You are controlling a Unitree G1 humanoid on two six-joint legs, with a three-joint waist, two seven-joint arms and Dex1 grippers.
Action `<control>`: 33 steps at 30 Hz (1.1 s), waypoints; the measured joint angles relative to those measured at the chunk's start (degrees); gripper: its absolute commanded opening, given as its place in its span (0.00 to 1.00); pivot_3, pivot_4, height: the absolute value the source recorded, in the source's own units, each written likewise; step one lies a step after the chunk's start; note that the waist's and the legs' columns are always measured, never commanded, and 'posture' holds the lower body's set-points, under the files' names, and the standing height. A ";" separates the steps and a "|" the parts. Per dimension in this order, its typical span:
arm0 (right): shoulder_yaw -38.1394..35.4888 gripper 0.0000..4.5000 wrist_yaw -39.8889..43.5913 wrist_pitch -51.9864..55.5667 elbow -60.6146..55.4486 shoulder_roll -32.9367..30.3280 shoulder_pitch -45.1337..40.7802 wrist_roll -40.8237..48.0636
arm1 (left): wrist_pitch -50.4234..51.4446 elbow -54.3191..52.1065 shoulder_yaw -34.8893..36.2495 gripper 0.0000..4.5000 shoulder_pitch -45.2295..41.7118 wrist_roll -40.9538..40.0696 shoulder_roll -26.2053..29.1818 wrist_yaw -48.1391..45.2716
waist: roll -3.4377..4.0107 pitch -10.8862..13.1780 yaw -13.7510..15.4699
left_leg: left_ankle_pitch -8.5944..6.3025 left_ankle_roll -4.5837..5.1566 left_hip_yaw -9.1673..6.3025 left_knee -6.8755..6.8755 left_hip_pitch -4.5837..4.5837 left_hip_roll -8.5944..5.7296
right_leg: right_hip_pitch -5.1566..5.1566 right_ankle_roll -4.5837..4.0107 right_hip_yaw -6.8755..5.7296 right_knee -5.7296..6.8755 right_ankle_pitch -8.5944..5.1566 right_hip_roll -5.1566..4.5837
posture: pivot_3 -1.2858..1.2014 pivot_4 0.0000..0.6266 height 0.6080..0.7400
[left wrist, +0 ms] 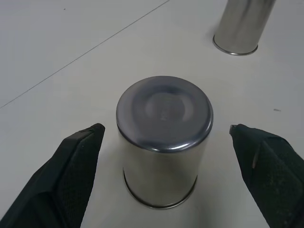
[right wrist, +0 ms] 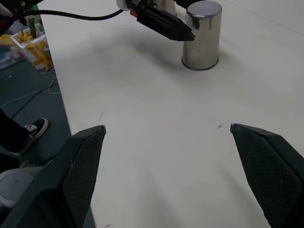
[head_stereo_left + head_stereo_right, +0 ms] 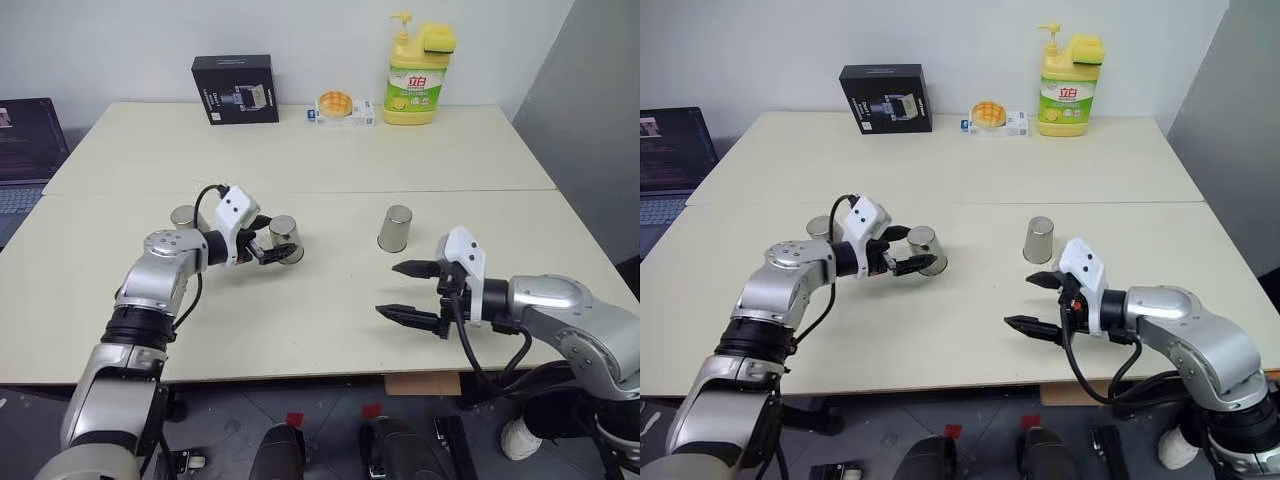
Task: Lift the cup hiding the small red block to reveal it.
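Pale cream counter (image 3: 330,160) against a white wall, with a black box (image 3: 236,89), a yellow soap bottle (image 3: 416,75) and a small packet (image 3: 342,108) along the upper edge of the left eye view. Three upside-down steel cups standing on it: one at left centre (image 3: 183,217), partly behind the arm, the cup (image 3: 286,239) just right of it, and another (image 3: 396,228) right of centre. Left gripper (image 3: 270,247) at the middle cup, jaws wide, one finger on each side, apparently not touching yet. Right gripper (image 3: 410,291) lower right, jaws wide and holding nothing, well apart from any cup.

Same layout in the right eye view; no red block to see anywhere, so presumably under one of the cups.

Left wrist view: cup (image 1: 164,142) upright between both fingers (image 1: 71,175), closed base up, rim flat on the counter, long axis vertical; clear gaps on both sides.

Right wrist view: bare counter between the open fingers (image 2: 80,175), middle cup (image 2: 202,35) at upper right with the left gripper's finger beside it.

Judgement: approach nearly finished; closing, lifting and revealing all left to do.
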 measured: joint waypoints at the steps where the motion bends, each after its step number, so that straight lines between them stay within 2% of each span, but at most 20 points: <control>1: -0.04 1.00 -0.01 0.00 0.00 -0.07 0.07 0.00 | -0.50 0.92 -0.03 0.92 -0.35 0.45 -0.18 0.00 | 0.00 0.00 0.00 | 0.00 0.00 0.00 0.00 0.00 0.01 | 0.00 0.00 0.00 0.00 0.00 0.00 | 0.52 0.24 1.00; 2: -0.05 1.00 -0.01 -0.01 0.00 -0.09 0.09 0.03 | -1.34 2.89 -0.03 0.82 -1.05 1.15 -0.67 0.28 | 0.00 0.00 0.00 | 0.00 0.00 -0.01 0.00 0.00 0.00 | 0.00 0.00 -0.01 0.00 0.00 0.00 | 0.52 0.24 1.00; 3: -0.06 1.00 -0.01 -0.01 0.00 -0.10 0.10 0.04 | -1.85 3.59 -0.03 0.83 -1.14 1.35 -0.87 0.30 | 0.00 0.00 -0.02 | 0.00 0.00 0.00 0.01 0.00 0.01 | 0.00 0.00 0.00 0.00 0.00 0.00 | 0.52 0.24 1.00; 8: -0.05 1.00 -0.15 0.03 0.01 -0.09 0.07 0.31 | -2.70 4.59 0.22 0.61 -1.60 1.58 -1.82 -0.12 | 0.00 0.00 0.01 | 0.00 0.00 -0.01 0.04 -0.01 0.01 | 0.00 0.01 0.00 0.01 0.01 0.01 | 0.52 0.24 1.00; 16: -0.04 1.00 -0.80 0.68 -0.25 -0.11 -0.50 1.18 | 2.68 -6.77 4.39 0.60 2.38 -2.11 0.02 -0.57 | 0.00 0.00 -0.06 | 0.00 -0.01 -0.05 0.04 -0.01 0.06 | 0.00 0.01 -0.03 0.04 0.01 -0.01 | 0.52 0.24 1.00; 19: -0.08 1.00 -1.31 1.07 -0.44 -0.18 -0.68 1.24 | 6.66 -14.14 8.71 0.60 5.29 -3.66 2.00 2.51 | 0.00 0.00 -0.08 | 0.01 -0.01 -0.07 0.04 0.01 0.11 | 0.00 0.01 -0.03 0.05 0.01 -0.04 | 0.52 0.24 1.00; 23: -0.09 1.00 -1.35 1.24 -0.42 -0.18 -0.99 1.27 | 8.93 -17.88 12.02 0.60 6.03 -3.65 2.62 8.16 | 0.00 0.00 -0.01 | 0.01 -0.01 -0.09 0.13 0.02 0.10 | 0.04 0.03 -0.03 0.08 0.02 -0.05 | 0.52 0.24 1.00; 27: -0.07 1.00 -1.30 1.20 -0.29 -0.08 -1.05 1.22 | 9.26 -16.92 12.79 0.60 6.07 -1.91 2.39 13.05 | 0.00 0.00 0.01 | 0.01 -0.01 -0.06 0.19 0.00 0.07 | 0.05 0.09 0.00 0.08 0.05 -0.05 | 0.52 0.24 1.00; 33: 0.09 1.00 -0.90 0.67 0.78 0.03 -2.00 1.19 | 8.24 -8.01 11.95 0.60 5.47 -0.49 -2.18 17.26 | 0.00 0.00 0.10 | 0.00 -0.01 -0.04 0.40 -0.10 0.05 | 0.05 0.18 0.01 0.08 0.11 -0.04 | 0.52 0.24 1.00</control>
